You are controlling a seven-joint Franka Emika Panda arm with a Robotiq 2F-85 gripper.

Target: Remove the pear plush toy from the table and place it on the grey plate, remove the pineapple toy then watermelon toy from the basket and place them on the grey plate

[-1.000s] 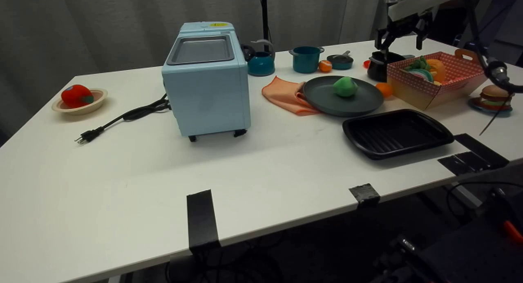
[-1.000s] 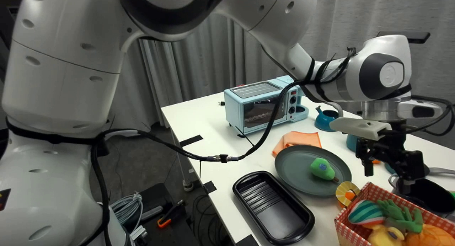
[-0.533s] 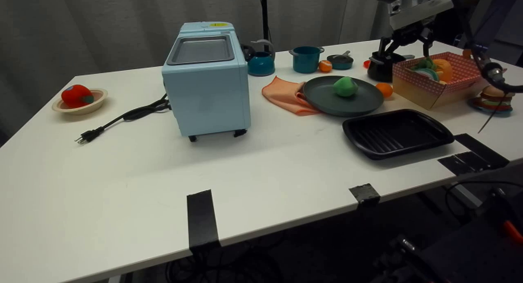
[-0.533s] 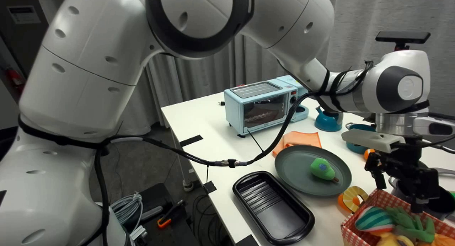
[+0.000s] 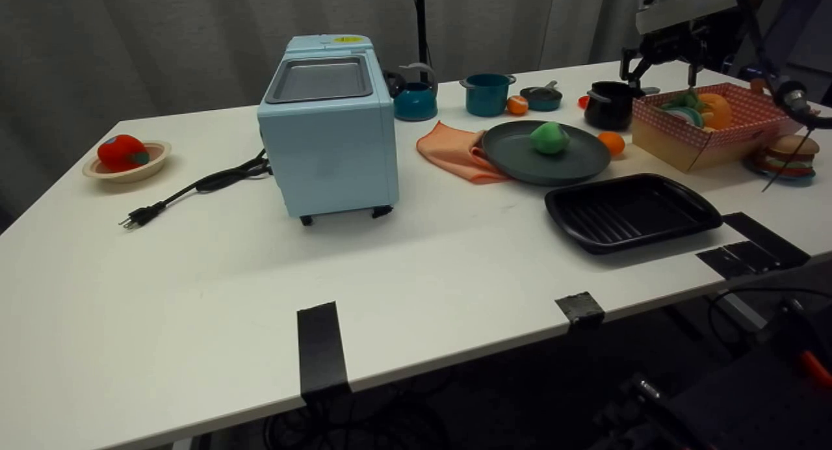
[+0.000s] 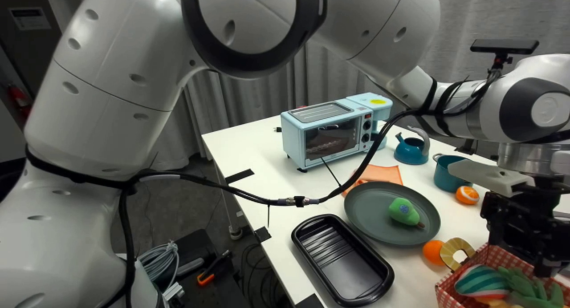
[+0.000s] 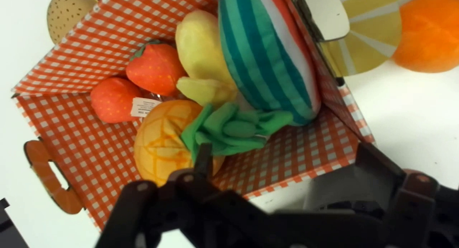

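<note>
The pear toy [image 6: 403, 211] rests on its side on the grey plate [image 6: 368, 219]; in an exterior view its stem points to 4 o'clock. The pineapple toy [image 7: 172, 138] and the watermelon toy [image 7: 265, 58] both lie inside the checked basket [image 7: 71, 126]. Counting from the pineapple toy in the wrist view, the watermelon toy lies at 1 o'clock beside the basket's wall, a yellow plush toy [image 7: 206, 56] at 12, and two red plush toys [image 7: 156, 70] between 10 and 11.

The hand [image 5: 663, 86] stands above the basket with its fingers spread well apart and grips nothing. In the wrist view one finger overlaps the pineapple toy's leaves and the other shows at a corner of the rim; contact with the leaves cannot be confirmed.

In an exterior view, a black baking pan [image 5: 634, 212] sits at the grey plate's 4 o'clock and an orange cloth [image 5: 455, 152] at 9; an orange ball [image 5: 611, 142] lies between plate and basket.
</note>
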